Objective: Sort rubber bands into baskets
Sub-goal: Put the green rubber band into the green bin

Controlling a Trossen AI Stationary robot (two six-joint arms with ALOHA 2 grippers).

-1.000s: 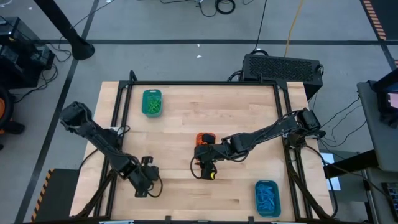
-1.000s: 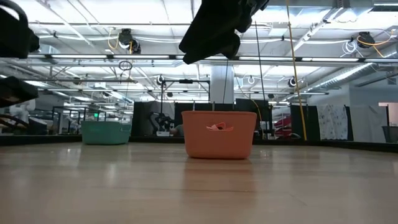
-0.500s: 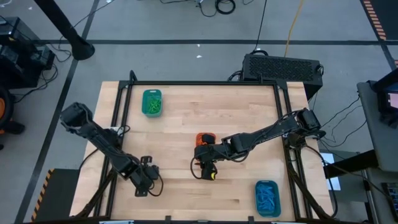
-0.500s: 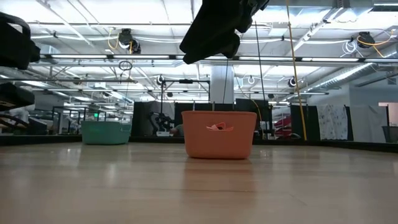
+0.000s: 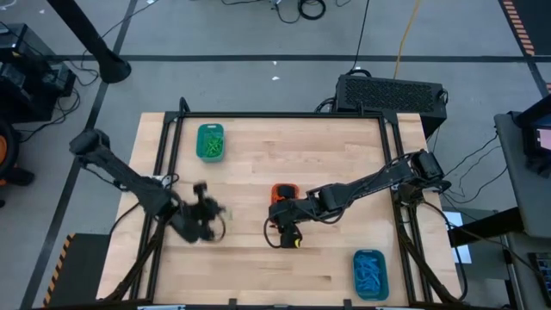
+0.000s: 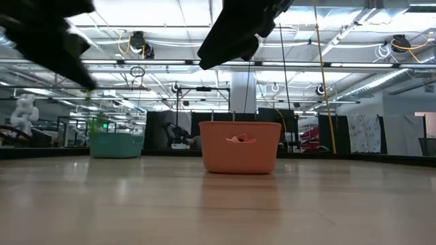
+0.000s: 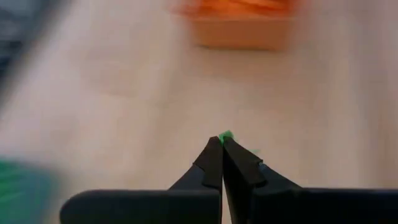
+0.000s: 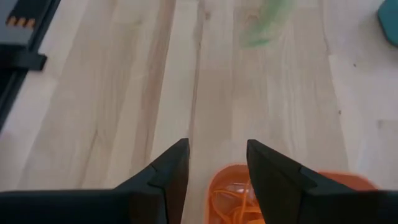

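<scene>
My left gripper [image 7: 222, 144] is black, with a bright green rubber band [image 7: 226, 135] showing at its tips. My right gripper [image 8: 216, 163] is black too. The table [image 5: 258, 146] is pale blond wood with straight grain. At its upper left sits a teal basket [image 5: 210, 142] of green bands, at centre an orange basket [image 5: 282, 190], and at lower right a teal basket of blue bands [image 5: 370, 274].
</scene>
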